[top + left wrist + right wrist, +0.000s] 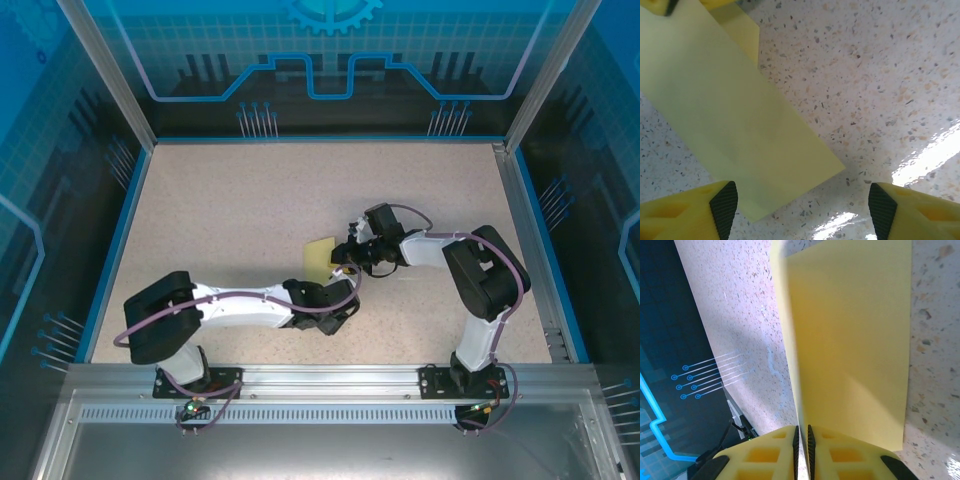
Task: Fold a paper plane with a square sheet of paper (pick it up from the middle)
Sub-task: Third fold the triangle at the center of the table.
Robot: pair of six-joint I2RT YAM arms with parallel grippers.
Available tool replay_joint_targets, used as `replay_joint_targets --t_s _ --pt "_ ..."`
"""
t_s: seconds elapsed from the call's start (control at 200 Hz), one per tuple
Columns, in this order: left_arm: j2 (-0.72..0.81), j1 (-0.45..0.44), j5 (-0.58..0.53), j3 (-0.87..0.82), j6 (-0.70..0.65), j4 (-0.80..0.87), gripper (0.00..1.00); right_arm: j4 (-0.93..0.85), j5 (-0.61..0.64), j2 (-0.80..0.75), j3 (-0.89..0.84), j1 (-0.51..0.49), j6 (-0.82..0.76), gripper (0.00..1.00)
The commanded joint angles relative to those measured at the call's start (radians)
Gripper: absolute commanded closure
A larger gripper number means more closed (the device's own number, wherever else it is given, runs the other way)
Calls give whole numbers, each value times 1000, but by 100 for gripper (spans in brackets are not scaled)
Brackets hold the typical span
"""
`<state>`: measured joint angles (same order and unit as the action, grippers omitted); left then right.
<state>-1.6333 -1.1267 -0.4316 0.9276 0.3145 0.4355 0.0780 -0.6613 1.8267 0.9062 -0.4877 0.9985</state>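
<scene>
Square sheet of paper (320, 258), yellow and now doubled into a narrow rectangle, lies near the middle of the tabletop (230, 200), well away from every edge, between the two wrists.

The right gripper (802, 437) is pressed together on one edge of the sheet, its fingers meeting with only the paper between them. The left gripper (802, 207) is spread wide and holds nothing; its fingers (715, 210) hang above the opposite end, one over a corner of the strip and the other over bare tabletop.

The step in hand looks like a fold along the strip, with the right arm as the anchor. To do it well, the right pinch should stay firm and level so the layers do not slide, while the left comes down onto the free end, checks that the edges line up, and only then closes or presses. Thin paper will buckle if the arms pull apart.

The top view gives the layout but hides the contact under the arms. The right wrist view shows the pinch itself and an edge that seems to lift off the surface, though that is hard to confirm. The left wrist view shows a second layer peeking out at the far end.
</scene>
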Motion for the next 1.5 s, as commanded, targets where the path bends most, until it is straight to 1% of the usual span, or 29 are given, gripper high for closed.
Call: replay_joint_targets --t_s 0.0,0.225,0.335,0.435,0.575,0.815,0.915,1.045,1.14,1.261,1.336,1.491 --pt "-31 -10 -77 51 -13 23 26 -15 -29 -21 8 18 19 85" --pt "-82 -12 -128 88 -2 23 27 -14 -31 -12 8 18 23 84" --pt "-74 -11 -136 96 5 21 32 -20 -32 -2 11 19 18 84" --pt "-59 -11 -140 91 6 17 39 -33 -23 5 13 22 8 84" --pt "-39 -12 -154 83 13 22 57 -53 -14 9 13 24 -6 83" --pt "-26 -3 -148 82 22 26 80 -83 -4 10 19 27 -30 83" --pt "-21 10 -143 78 29 29 87 -94 -4 11 25 28 -39 82" --pt "8 37 -94 57 30 13 96 -149 30 -7 34 32 -71 78" --pt "41 70 -14 29 29 -14 99 -200 70 -44 36 47 -112 71" --pt "83 125 102 -18 33 -56 100 -268 124 -87 57 62 -172 68" --pt "102 161 172 -43 34 -79 99 -300 136 -95 86 62 -206 69" --pt "112 221 289 -71 26 -103 97 -285 100 -72 133 44 -224 76"
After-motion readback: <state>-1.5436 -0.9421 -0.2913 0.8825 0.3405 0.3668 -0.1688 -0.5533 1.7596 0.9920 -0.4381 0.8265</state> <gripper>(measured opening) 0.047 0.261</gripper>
